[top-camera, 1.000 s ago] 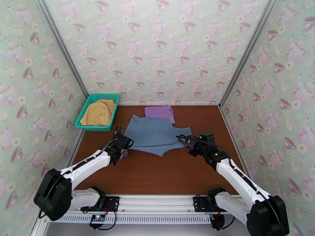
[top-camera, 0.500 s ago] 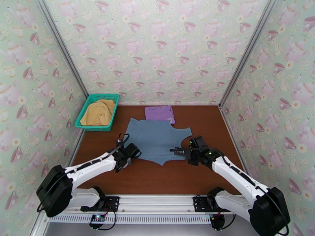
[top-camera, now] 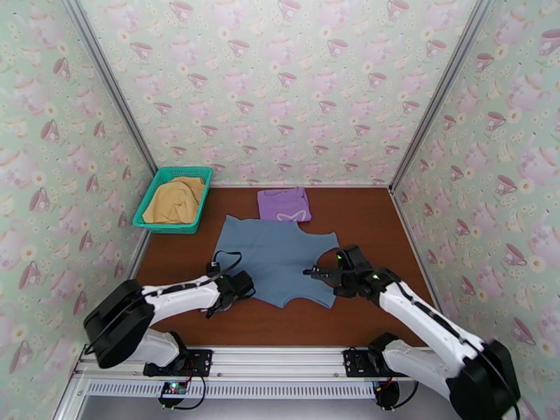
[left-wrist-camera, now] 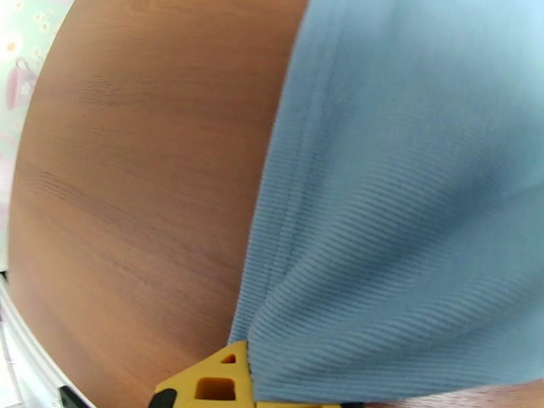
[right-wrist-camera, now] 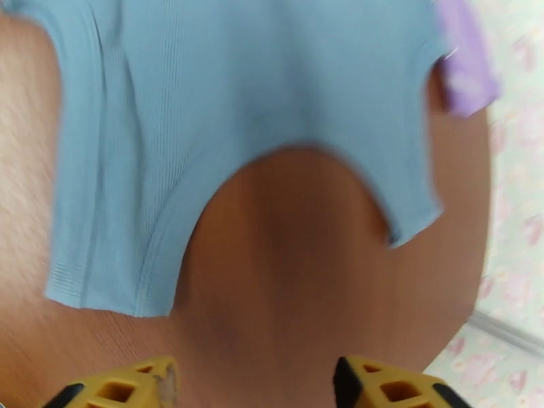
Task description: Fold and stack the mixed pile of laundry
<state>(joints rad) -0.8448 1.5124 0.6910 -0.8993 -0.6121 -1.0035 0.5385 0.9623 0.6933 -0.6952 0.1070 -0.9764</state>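
- A grey-blue ribbed cloth garment (top-camera: 276,257) lay spread flat in the middle of the brown wooden table (top-camera: 364,218), with its near point towards the arms.
- The left hand (top-camera: 245,283) was clamped on the near left edge of this garment. In the left wrist view a yellow fingertip (left-wrist-camera: 211,382) pinched the hem, and the cloth (left-wrist-camera: 408,198) fanned out from it.
- The right hand (top-camera: 313,272) stood over the garment's near right side with its fingers spread wide and nothing between them. In the right wrist view bare wood showed between the two yellow fingers (right-wrist-camera: 129,385), and a curved cut-out edge of the cloth (right-wrist-camera: 238,83) lay ahead.
- A folded lilac-purple shirt (top-camera: 283,204) sat just beyond the grey-blue garment's far edge.
- A mustard-yellow cloth garment (top-camera: 175,201) lay bunched inside a teal plastic mesh basket (top-camera: 182,171) at the far left corner of the table.
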